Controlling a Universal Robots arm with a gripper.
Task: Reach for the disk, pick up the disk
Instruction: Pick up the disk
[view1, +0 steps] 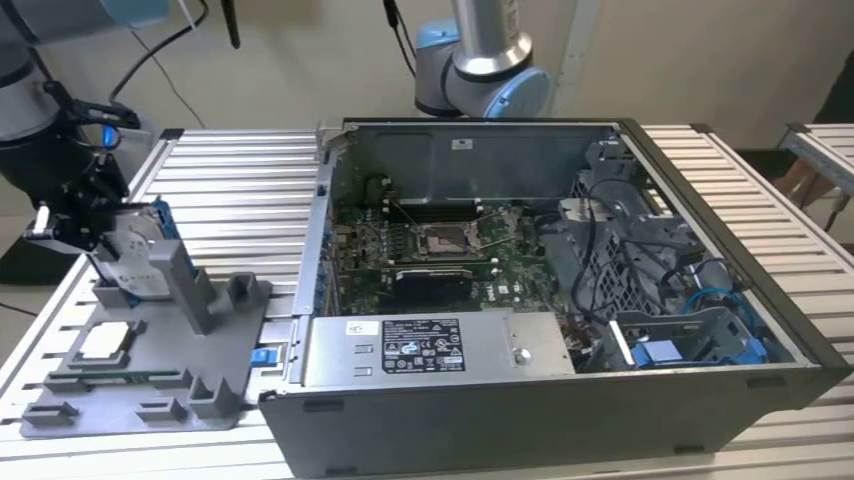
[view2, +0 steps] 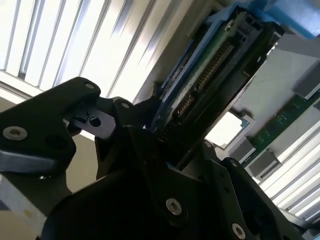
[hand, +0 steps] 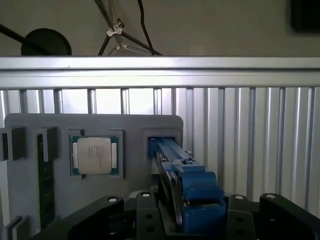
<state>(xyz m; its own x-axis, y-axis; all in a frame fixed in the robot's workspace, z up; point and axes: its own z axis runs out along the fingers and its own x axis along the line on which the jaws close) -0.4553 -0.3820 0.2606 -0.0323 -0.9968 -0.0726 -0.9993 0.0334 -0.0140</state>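
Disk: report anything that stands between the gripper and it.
Nothing visible does. In the exterior view the gripper is at the disk, which stands on edge in the grey fixture. In the first wrist view its blue-framed edge reaches the gripper with nothing between.

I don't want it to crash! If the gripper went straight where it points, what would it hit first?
The grey holder, most likely: it is right ahead of the gripper, very close, with the disk on edge in it.

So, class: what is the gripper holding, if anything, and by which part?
Cannot tell: the gripper straddles the disk at its blue-framed end, opposite the fixture slot.
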